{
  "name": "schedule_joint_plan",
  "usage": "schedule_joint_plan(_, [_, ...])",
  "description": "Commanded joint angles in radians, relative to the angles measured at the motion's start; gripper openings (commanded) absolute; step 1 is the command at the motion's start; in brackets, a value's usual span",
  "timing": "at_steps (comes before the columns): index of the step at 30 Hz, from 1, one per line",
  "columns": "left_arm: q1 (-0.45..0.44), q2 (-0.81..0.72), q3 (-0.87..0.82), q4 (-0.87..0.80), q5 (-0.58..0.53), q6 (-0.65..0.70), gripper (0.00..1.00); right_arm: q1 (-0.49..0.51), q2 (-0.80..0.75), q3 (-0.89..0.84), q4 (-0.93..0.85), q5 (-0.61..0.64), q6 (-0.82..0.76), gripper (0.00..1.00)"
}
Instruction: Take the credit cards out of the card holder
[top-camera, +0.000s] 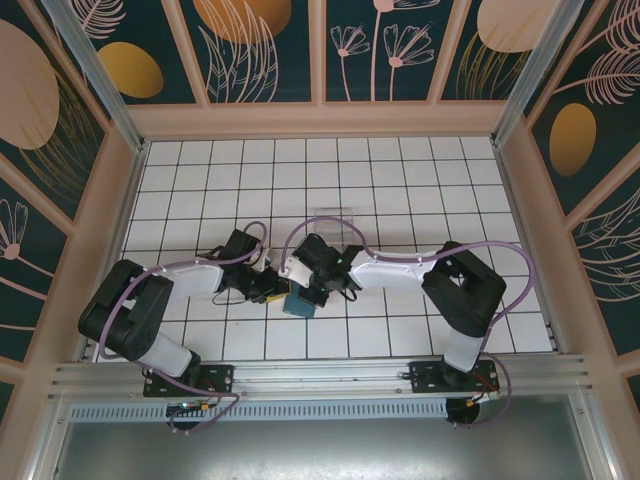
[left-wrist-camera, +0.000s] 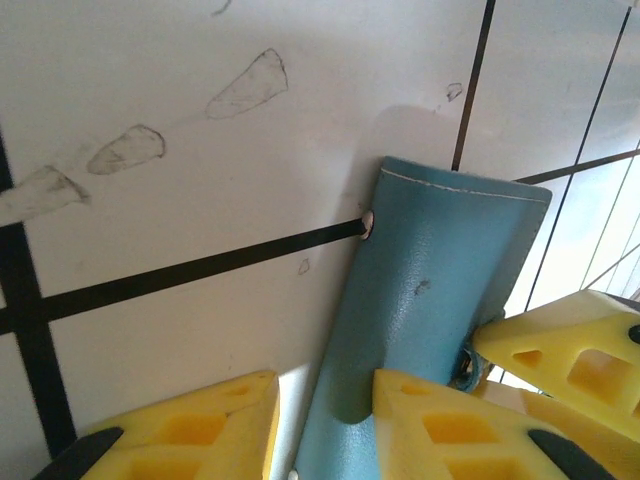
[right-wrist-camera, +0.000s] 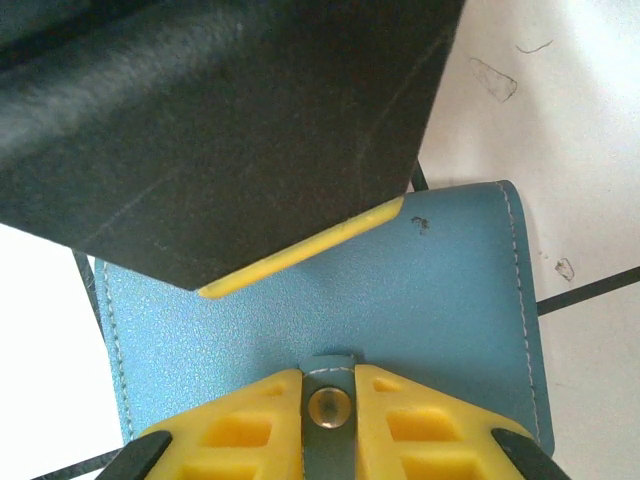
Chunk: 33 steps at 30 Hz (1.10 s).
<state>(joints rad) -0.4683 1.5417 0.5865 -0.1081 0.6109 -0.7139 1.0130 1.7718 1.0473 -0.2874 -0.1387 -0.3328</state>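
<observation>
Teal card holder is just below the middle of the top view, between both arms. The right gripper is pinched narrow on its strap tab. The left gripper straddles the holder's edge, half closed, with a sliver of gap beside one finger.

Bright, even light covers the white table; a soft shadow lies left of the wallet, and glare bleaches the surface right of it.
</observation>
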Motion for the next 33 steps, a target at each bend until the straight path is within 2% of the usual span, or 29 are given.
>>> schedule_joint_plan(1, [-0.027, 0.055, -0.002, -0.021, -0.080, 0.032, 0.32, -0.005, -0.055, -0.024, 0.047, 0.002, 0.014, 0.16])
schedule_joint_plan(23, [-0.032, 0.077, 0.005, -0.054, -0.106, 0.038, 0.30, -0.008, -0.182, -0.156, 0.222, -0.074, 0.031, 0.06])
schedule_joint_plan(33, [-0.033, 0.080, 0.006, -0.056, -0.106, 0.036, 0.30, -0.022, -0.220, -0.252, 0.402, -0.120, 0.060, 0.00])
